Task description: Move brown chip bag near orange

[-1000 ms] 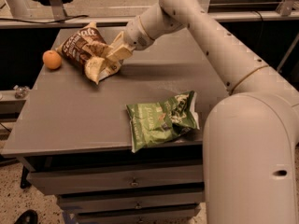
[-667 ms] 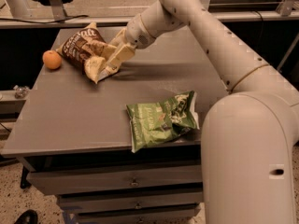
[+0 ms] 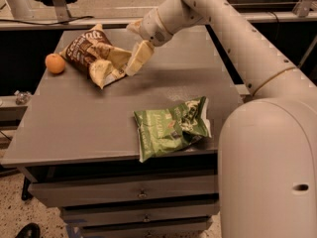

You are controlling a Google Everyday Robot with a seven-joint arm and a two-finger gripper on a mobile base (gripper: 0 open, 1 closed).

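The brown chip bag [image 3: 93, 47] lies crumpled on the grey table [image 3: 74, 118] at the back left, dark brown with white lettering and a pale yellow lower end. The orange [image 3: 55, 63] sits just left of it, a small gap away, near the table's left edge. My gripper [image 3: 131, 49] hovers at the bag's right end. It is open, with one pale finger [image 3: 139, 58] angled down next to the bag's yellow corner. Nothing is held.
A green chip bag [image 3: 171, 128] lies at the table's front edge, right of centre. My white arm [image 3: 233, 29] reaches in from the right over the back of the table. Drawers [image 3: 141, 195] sit under the tabletop. A rail runs behind the table.
My gripper has let go of the brown chip bag and shifted slightly right. The bag rests where it was, next to the orange.
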